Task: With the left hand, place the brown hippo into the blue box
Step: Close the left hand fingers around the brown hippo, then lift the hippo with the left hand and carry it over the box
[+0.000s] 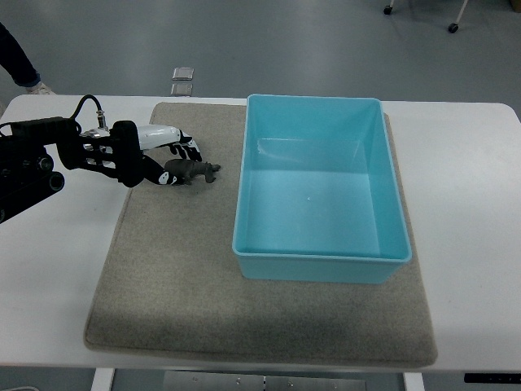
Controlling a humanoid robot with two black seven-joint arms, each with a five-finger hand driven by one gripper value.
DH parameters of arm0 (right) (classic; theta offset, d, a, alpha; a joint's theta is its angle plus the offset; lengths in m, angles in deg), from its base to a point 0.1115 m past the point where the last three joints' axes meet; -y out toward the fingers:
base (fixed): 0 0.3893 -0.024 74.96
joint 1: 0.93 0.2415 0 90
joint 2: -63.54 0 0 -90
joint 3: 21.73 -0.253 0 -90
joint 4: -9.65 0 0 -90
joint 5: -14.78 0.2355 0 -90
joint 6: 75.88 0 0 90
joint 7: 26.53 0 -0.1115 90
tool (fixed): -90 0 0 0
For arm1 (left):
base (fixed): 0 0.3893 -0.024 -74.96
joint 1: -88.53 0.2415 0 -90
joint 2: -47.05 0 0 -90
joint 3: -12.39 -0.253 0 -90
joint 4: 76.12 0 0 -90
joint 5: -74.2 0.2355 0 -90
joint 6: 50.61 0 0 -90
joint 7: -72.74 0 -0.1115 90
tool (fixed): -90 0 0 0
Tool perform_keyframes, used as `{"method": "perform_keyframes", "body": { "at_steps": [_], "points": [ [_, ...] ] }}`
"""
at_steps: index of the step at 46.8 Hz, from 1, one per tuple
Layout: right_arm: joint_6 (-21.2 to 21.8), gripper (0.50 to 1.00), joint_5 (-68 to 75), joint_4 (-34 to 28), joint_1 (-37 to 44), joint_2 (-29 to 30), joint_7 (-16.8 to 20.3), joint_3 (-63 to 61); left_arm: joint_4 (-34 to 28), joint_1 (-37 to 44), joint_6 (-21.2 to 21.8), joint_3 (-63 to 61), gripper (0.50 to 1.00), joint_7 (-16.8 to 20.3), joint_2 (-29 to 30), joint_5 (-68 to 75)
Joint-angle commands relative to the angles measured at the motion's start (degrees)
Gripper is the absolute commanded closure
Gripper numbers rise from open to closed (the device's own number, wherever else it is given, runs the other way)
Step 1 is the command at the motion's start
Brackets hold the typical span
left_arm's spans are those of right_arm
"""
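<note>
Fingers of the left hand curl around the brown hippo on the mat, left of centre, apparently securing it for carrying to the empty blue box alongside.

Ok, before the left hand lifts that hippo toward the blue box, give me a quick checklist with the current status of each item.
1. Left hand at the brown hippo: ok, fingers curled around its near end.
2. Grip secure enough to lift: cannot tell, contact points are hidden by the fingers.
3. Hippo off the grey mat: cannot tell, it looks close to the surface.
4. Blue box empty and upright: ok.
5. Path from hippo to box free: ok, only bare mat between them.
6. Right hand out of the way: ok, not in view.
</note>
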Motion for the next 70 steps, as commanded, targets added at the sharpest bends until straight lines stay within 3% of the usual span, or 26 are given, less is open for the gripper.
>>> {"method": "perform_keyframes", "body": {
  "at_steps": [1, 13, 21, 43, 58, 70],
  "points": [
    [0.0, 0.564, 0.0, 0.0, 0.0, 0.0, 0.0, 0.0, 0.1, 0.1, 0.0, 0.0, 0.832, 0.0, 0.0, 0.2],
    [0.0, 0.564, 0.0, 0.0, 0.0, 0.0, 0.0, 0.1, 0.1, -0.1, 0.0, 0.0, 0.840, 0.1, 0.0, 0.3],
    [0.0, 0.564, 0.0, 0.0, 0.0, 0.0, 0.0, 0.0, 0.1, -0.4, 0.0, -0.1, 1.000, 0.1, 0.1, 0.4],
    [0.0, 0.564, 0.0, 0.0, 0.0, 0.0, 0.0, 0.1, 2.1, -4.4, -1.0, 0.0, 1.000, 0.1, 3.3, 2.8],
    [0.0, 0.564, 0.0, 0.0, 0.0, 0.0, 0.0, 0.1, 9.2, -10.8, -1.5, 0.1, 1.000, 0.1, 9.8, 2.9],
    [0.0, 0.564, 0.0, 0.0, 0.0, 0.0, 0.0, 0.1, 15.3, -15.8, -4.0, 0.0, 1.000, 0.1, 10.6, 2.9]
  ]
}}
